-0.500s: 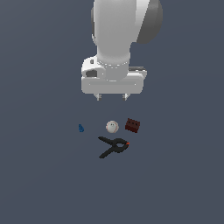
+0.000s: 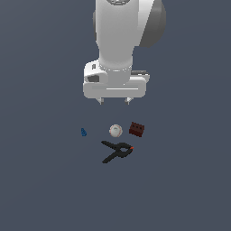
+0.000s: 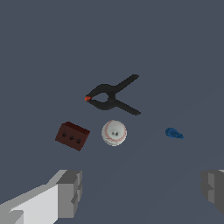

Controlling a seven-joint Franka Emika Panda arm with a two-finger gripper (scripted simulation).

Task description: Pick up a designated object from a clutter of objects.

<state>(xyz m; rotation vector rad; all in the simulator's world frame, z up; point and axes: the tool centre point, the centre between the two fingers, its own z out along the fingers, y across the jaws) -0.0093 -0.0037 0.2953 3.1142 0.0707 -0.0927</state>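
Observation:
The designated object, a small dark red-brown brick (image 2: 136,129) (image 3: 72,135) with dark holes, lies on the grey floor just to the exterior view's right of a white ball (image 2: 115,131) (image 3: 114,132). My gripper (image 2: 114,101) (image 3: 142,192) hangs well above the clutter of objects, over the ball, open and holding nothing. Both grey fingers (image 3: 70,193) stand wide apart in the wrist view. The brick is off to one side of the gap between them.
A black spring clamp (image 2: 116,150) (image 3: 112,96) with an orange-red tip lies just in front of the ball. A tiny blue piece (image 2: 83,132) (image 3: 174,133) sits at the exterior view's left of the ball. The floor is plain dark grey.
The arm appears to have shifted slightly toward the exterior view's left. The objects have not moved.

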